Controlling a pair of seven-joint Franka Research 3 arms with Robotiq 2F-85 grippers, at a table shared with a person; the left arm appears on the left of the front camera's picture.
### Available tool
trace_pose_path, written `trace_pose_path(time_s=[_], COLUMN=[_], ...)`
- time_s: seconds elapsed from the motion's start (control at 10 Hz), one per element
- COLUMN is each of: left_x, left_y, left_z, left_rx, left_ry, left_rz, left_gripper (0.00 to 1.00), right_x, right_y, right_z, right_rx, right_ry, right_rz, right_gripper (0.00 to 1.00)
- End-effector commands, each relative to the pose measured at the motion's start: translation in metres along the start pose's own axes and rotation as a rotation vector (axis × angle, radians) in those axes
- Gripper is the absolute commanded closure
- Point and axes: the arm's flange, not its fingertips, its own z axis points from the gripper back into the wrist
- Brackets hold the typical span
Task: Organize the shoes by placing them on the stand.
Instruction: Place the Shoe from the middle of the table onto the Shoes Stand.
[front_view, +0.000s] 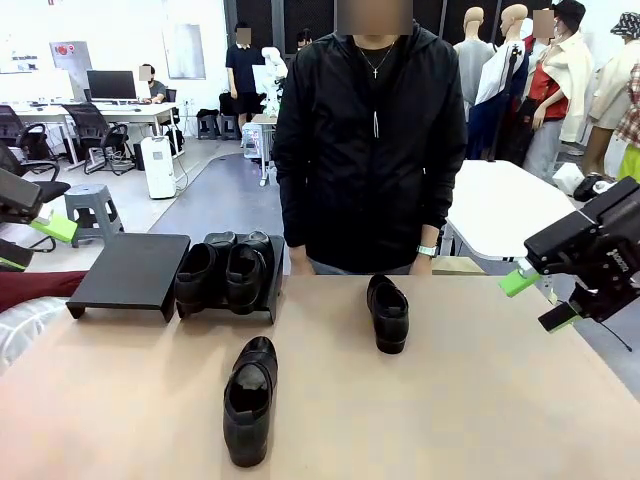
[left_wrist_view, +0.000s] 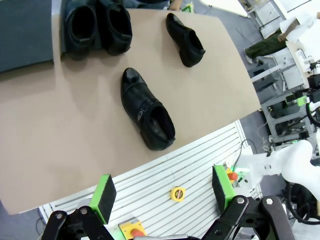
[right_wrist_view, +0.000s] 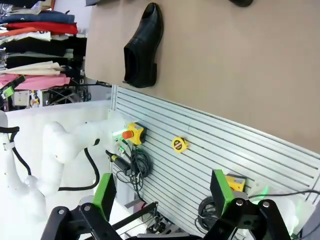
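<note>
Two black shoes (front_view: 195, 275) (front_view: 247, 272) stand side by side on the right part of the low black stand (front_view: 130, 268), whose left part is bare. A third shoe (front_view: 250, 398) lies on the table near the front, toe pointing away. The fourth shoe (front_view: 387, 312) lies further back, in front of the person. My left gripper (front_view: 30, 245) hangs open at the left edge, off the table. In the left wrist view it (left_wrist_view: 162, 192) is open above the table's front edge, short of the near shoe (left_wrist_view: 147, 116). My right gripper (front_view: 537, 300) is open at the right, empty, likewise in its wrist view (right_wrist_view: 162, 192).
A person in a black jacket (front_view: 370, 140) stands at the far side with hands (front_view: 425, 262) at the table edge. A slatted white panel with a yellow tape measure (left_wrist_view: 177, 193) lies below the front edge. Folded clothes (right_wrist_view: 35, 45) are stacked to one side.
</note>
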Motion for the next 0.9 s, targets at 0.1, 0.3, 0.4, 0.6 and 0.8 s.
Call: trace_pose_path(time_s=[0.1,0.3,0.4,0.6,0.8], left_x=[0.000,0.000,0.000,0.000,0.002], left_y=[0.002,0.002,0.002,0.000,-0.065], left_z=[0.001,0.001,0.001,0.000,-0.070], left_rx=[-0.019,-0.019,-0.019,0.000,0.187], left_ry=[0.000,0.000,0.000,0.000,0.193], left_rz=[-0.013,-0.013,-0.013,0.000,-0.033], left_gripper=[0.00,0.00,0.00,0.00,0.00], right_x=[0.000,0.000,0.000,0.000,0.000], right_y=[-0.001,-0.001,-0.001,-0.001,-0.001], right_z=[0.003,0.003,0.003,0.003,0.003], right_rx=[0.021,0.021,0.021,0.021,0.021], right_ry=[0.000,0.000,0.000,0.000,0.000], right_rz=[0.020,0.020,0.020,0.020,0.020], right_gripper=[0.00,0.00,0.00,0.00,0.00])
